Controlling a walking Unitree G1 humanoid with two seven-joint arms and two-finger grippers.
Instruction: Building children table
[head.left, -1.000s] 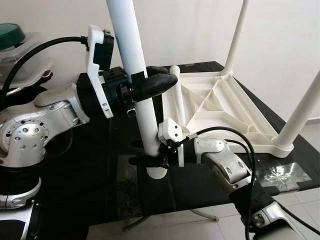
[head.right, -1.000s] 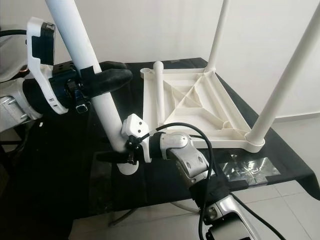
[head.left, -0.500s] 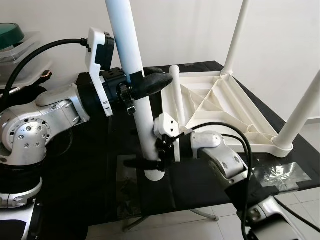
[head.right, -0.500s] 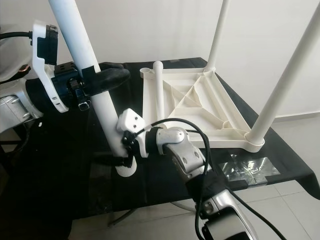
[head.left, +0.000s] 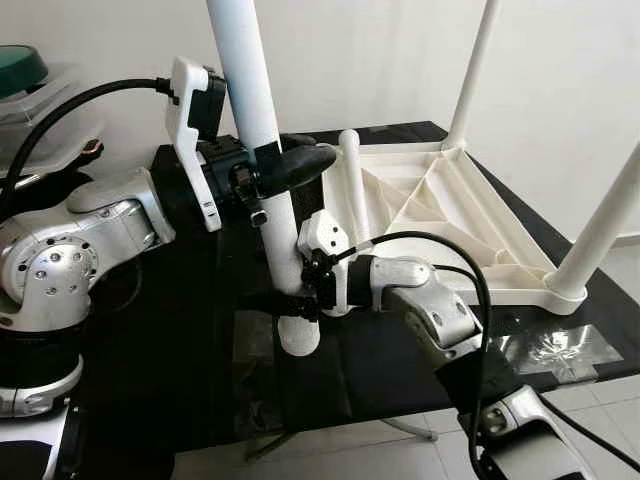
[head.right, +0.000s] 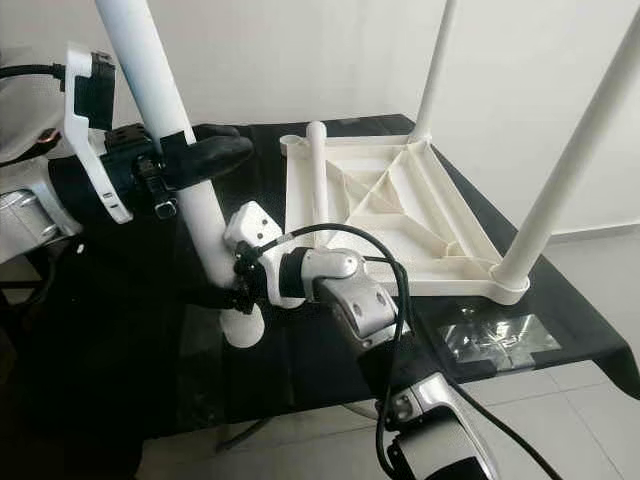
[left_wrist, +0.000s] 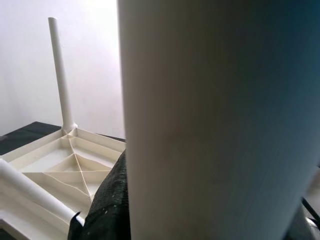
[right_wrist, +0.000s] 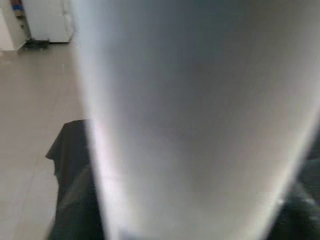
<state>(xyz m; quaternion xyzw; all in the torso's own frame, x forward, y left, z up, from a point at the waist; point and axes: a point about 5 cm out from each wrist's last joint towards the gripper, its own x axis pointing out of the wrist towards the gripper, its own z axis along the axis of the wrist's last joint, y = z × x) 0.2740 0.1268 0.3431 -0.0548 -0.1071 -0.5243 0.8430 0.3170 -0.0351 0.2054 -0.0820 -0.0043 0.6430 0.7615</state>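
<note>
A loose white table leg (head.left: 262, 170) stands nearly upright, its lower end (head.left: 299, 338) well above the black tabletop. My left gripper (head.left: 290, 165) is shut on the leg at mid-height, black fingers wrapped around it. My right gripper (head.left: 285, 303) is shut on the same leg close to its lower end. The leg looms large and blurred in the left wrist view (left_wrist: 200, 125) and the right wrist view (right_wrist: 190, 125). To the right lies the upside-down white tabletop panel (head.left: 440, 205), with a far corner leg (head.left: 478, 70) and a near right leg standing up from it and another loose leg lying on its left side.
A black-covered work table (head.left: 400, 370) carries everything; its front edge is near, with pale tiled floor (head.left: 420, 455) below. A shiny plastic sheet (head.left: 560, 350) lies at the front right. A clear container with a green lid (head.left: 20, 70) sits at the far left.
My right gripper and forearm have swung left, carrying the leg's lower end left and slightly away from the table's front edge. The left gripper has kept its hold, shifting slightly left.
</note>
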